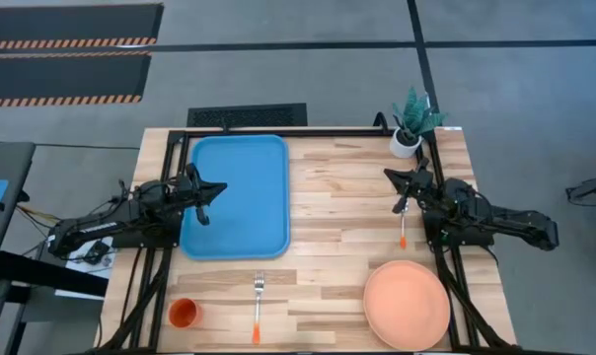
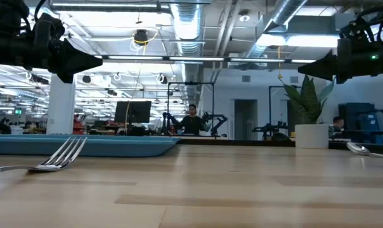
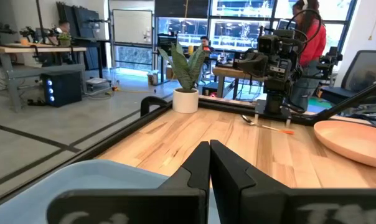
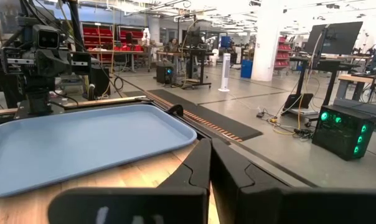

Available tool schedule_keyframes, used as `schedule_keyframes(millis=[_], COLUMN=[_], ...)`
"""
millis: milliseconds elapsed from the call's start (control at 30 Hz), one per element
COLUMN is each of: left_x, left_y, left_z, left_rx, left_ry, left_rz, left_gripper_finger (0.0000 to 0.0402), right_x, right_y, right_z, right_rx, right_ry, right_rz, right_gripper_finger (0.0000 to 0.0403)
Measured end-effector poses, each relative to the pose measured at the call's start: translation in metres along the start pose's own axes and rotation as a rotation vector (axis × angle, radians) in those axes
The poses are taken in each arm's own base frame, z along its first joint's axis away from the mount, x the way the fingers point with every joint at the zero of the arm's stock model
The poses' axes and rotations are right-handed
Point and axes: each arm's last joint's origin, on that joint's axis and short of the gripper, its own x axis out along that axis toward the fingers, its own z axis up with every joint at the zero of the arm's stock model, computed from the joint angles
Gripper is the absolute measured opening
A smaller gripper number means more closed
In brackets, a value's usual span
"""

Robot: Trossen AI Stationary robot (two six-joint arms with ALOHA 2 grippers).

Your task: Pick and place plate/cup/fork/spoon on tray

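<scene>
The blue tray (image 1: 237, 194) lies flat at the far left of the table. The salmon-orange plate (image 1: 407, 304) lies at the near right. The orange cup (image 1: 184, 313) stands at the near left. The fork (image 1: 258, 306) lies near the front edge, tines toward the tray. The spoon (image 1: 402, 225) lies at the right, beside the right arm. My left gripper (image 1: 219, 187) is shut and empty above the tray's left part. My right gripper (image 1: 389, 176) is shut and empty, held above the table just beyond the spoon's bowl end.
A white pot with a green plant (image 1: 409, 130) stands at the far right corner, close behind my right gripper. Bare wood lies between the tray and the spoon. A black frame (image 1: 308, 130) runs around the table's edges. A person shows in the room behind (image 3: 306, 37).
</scene>
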Motion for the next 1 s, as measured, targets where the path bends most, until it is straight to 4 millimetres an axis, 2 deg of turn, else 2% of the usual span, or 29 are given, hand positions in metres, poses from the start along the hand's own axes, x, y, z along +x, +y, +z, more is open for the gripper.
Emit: schedule_keyframes(millis=[667,833,1000], left_x=[0.0,0.0,0.0], left_y=[0.0,0.0,0.0], left_z=[0.0,0.0,0.0], left_rx=[0.0,0.0,0.0], left_ry=[0.0,0.001,0.0], left_rz=[0.0,0.0,0.0], left_gripper_finger=[0.0,0.0,0.0], right_x=[0.0,0.0,0.0], right_y=[0.0,-0.001,-0.004], right_z=[0.001,0.007,0.011], right_rx=[0.005,0.227,0.174], right_ry=[-0.009,-0.069,-0.113], right_rz=[-0.001,-0.005,-0.046], right_gripper_finger=[0.0029,0.0025,0.0029])
